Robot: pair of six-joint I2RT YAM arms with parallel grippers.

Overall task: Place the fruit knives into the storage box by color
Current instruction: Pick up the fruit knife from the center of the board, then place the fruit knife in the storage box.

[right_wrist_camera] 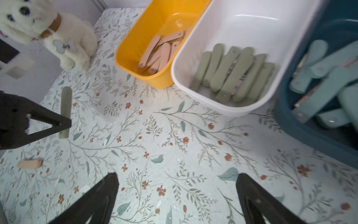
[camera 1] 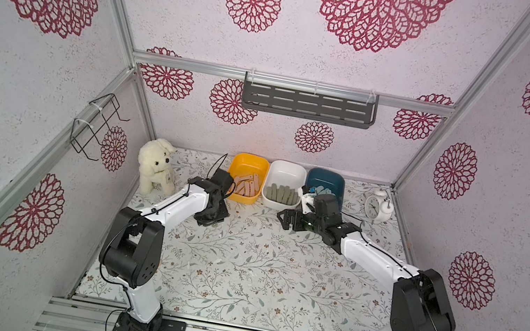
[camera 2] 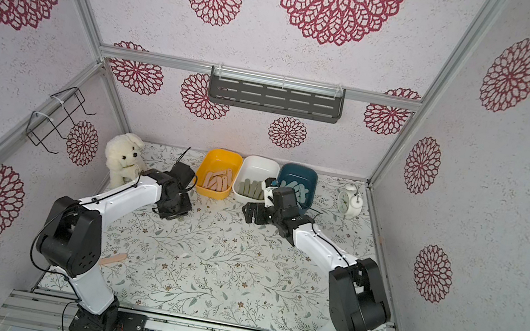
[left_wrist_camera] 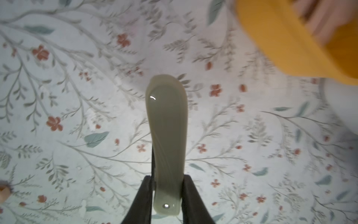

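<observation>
Here we have the left fingers [left_wrist_camera: 143, 197] clamped tight on an olive grey-green knife [left_wrist_camera: 166, 135]. They pinch it by one end, so the rest of the bar juts out past the tips. It sits over the floral desk [camera 1: 254, 282], just in front of the yellow tub [camera 1: 248, 165], with the white tub [camera 1: 286, 172] near; we cannot tell whether its far end touches the desk.

Over on the other side, the right fingers [right_wrist_camera: 102, 197] are spread wide with nothing between them, above bare desk in front of the white tub and the dark teal tub [camera 1: 325, 179].

The three tubs stand side by side at the back of the desk. Peach-pink knives [camera 1: 247, 185] lie in the yellow one, olive knives [camera 1: 282, 194] lie in a row in the white one, and mint-teal knives [right_wrist_camera: 329, 64] are piled in the dark teal one. In a top view we spot a loose peach-pink knife [camera 2: 114, 259] flat on the desk beside the left arm's elbow, well apart from the tubs.
</observation>
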